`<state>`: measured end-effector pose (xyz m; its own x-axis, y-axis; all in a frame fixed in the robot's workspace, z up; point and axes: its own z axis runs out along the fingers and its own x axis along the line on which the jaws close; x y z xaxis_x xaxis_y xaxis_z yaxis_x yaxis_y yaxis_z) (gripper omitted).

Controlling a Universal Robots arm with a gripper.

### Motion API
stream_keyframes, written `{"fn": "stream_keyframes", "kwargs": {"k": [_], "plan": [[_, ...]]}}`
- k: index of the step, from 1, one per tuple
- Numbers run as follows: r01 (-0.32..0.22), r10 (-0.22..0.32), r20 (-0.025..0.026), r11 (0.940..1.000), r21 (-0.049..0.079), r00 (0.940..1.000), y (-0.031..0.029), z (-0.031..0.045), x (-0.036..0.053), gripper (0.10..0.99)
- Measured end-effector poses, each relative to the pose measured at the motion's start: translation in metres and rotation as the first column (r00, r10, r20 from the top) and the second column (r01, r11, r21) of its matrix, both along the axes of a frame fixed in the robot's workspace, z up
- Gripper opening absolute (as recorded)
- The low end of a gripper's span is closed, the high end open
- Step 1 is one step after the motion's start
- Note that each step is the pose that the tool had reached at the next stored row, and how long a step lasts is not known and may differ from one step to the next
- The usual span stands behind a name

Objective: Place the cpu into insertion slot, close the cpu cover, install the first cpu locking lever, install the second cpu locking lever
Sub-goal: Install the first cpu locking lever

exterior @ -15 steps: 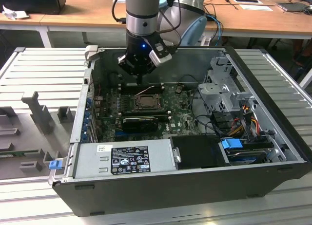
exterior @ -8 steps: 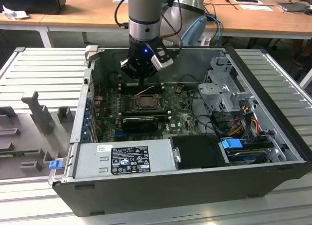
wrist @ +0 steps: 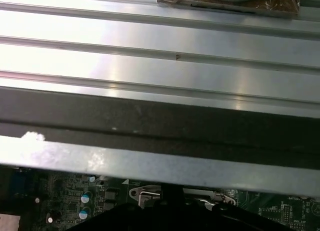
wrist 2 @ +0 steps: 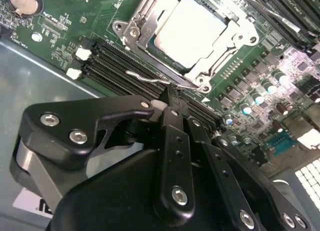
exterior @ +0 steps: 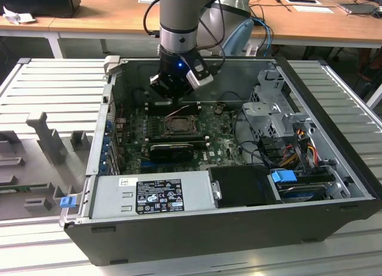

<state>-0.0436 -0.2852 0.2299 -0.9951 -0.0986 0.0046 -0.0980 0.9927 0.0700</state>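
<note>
In the second wrist view the cpu [wrist 2: 192,28] lies flat in the insertion slot [wrist 2: 150,38], silver top face up. The cpu cover [wrist 2: 222,53] is down around it as a silvery frame. A thin wire locking lever [wrist 2: 147,77] runs along the socket edge nearest the gripper, its hooked end sticking out sideways. My gripper [wrist 2: 172,93] is shut, its black fingertips right at this lever near the socket corner. In the exterior view the gripper [exterior: 172,92] hangs inside the open computer case, just behind the socket [exterior: 178,125].
Memory slots [wrist 2: 115,66] run beside the lever. A black heatsink block [exterior: 172,149] sits in front of the socket, with the power supply [exterior: 152,193] at the case front. A drive cage [exterior: 271,106] and cables are on the exterior view's right. The case wall [wrist: 160,131] is close behind.
</note>
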Motion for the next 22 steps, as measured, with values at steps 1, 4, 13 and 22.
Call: {"fn": "stream_keyframes", "kwargs": {"k": [1, 4, 13, 22], "plan": [[0.000, 0.000, 0.0001, 1.0000, 0.000, 1.0000, 0.0005, -0.0001, 0.0016, 0.106], [0.000, 0.000, 0.0000, 1.0000, 0.000, 1.0000, 0.0016, -0.0006, 0.0068, 0.106], [0.000, 0.000, 0.0000, 1.0000, 0.000, 1.0000, 0.0039, -0.0061, 0.0222, 0.106], [0.000, 0.000, 0.0001, 1.0000, 0.000, 1.0000, 0.0039, -0.0178, 0.0270, 0.106]]}}
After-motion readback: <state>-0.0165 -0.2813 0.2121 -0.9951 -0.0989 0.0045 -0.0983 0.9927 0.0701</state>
